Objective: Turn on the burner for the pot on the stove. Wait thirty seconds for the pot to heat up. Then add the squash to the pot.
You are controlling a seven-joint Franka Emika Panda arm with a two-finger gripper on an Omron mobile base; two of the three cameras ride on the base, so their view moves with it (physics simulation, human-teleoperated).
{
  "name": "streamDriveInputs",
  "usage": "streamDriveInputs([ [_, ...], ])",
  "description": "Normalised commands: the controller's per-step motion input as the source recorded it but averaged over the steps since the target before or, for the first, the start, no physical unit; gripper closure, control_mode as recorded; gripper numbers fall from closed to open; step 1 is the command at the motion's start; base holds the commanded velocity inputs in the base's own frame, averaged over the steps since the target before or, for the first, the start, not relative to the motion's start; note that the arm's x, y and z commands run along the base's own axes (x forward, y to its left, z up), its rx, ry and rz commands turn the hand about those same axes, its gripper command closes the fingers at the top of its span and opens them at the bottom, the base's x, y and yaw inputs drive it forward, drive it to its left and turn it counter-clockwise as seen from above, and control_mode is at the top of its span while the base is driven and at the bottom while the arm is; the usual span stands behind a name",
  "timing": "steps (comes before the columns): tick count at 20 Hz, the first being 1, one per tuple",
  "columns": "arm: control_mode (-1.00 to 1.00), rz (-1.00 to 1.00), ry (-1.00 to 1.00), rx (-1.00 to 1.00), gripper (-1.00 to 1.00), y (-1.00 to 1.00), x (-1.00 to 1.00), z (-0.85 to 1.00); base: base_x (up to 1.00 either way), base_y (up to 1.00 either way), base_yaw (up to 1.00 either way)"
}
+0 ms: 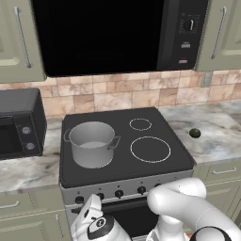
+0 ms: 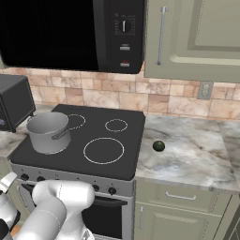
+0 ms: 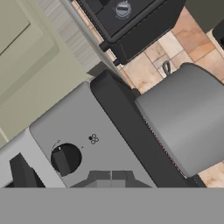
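The grey steel pot (image 1: 92, 143) stands on the front left of the black glass stove (image 1: 123, 162) and covers its burner. It also appears in the right base view (image 2: 48, 132) and fills the right of the hand view (image 3: 188, 118). The small dark green squash (image 1: 195, 133) lies on the marble counter right of the stove (image 2: 159, 146). My gripper (image 1: 93, 201) hangs low in front of the silver knob panel, below the pot, its fingers shut on nothing (image 3: 111, 178). A black knob (image 3: 64, 159) sits just left of the fingertips, apart from them.
A black toaster oven (image 1: 19, 124) stands on the counter left of the stove. A dark microwave (image 1: 117, 33) hangs above it. Two thin white rings (image 1: 150, 149) mark the right side of the glass. More knobs (image 1: 119, 193) line the panel. Cabinet drawers (image 2: 180, 197) sit under the counter.
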Motion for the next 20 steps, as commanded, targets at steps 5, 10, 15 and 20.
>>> streamDriveInputs([
  [5, -1.00, 0.00, 0.00, 0.00, 1.00, 0.00, 0.00, 0.00, 0.00, 0.00, 0.00],
  [10, -1.00, 0.00, 0.00, 0.00, 1.00, 0.00, 0.00, 0.00, 0.00, 0.00, 0.00],
  [15, -1.00, 0.00, 0.00, 0.00, 1.00, 0.00, 0.00, 0.00, 0.00, 0.00, 0.00],
  [20, -1.00, 0.00, 0.00, 0.00, 1.00, 0.00, 0.00, 0.00, 0.00, 0.00, 0.00],
])
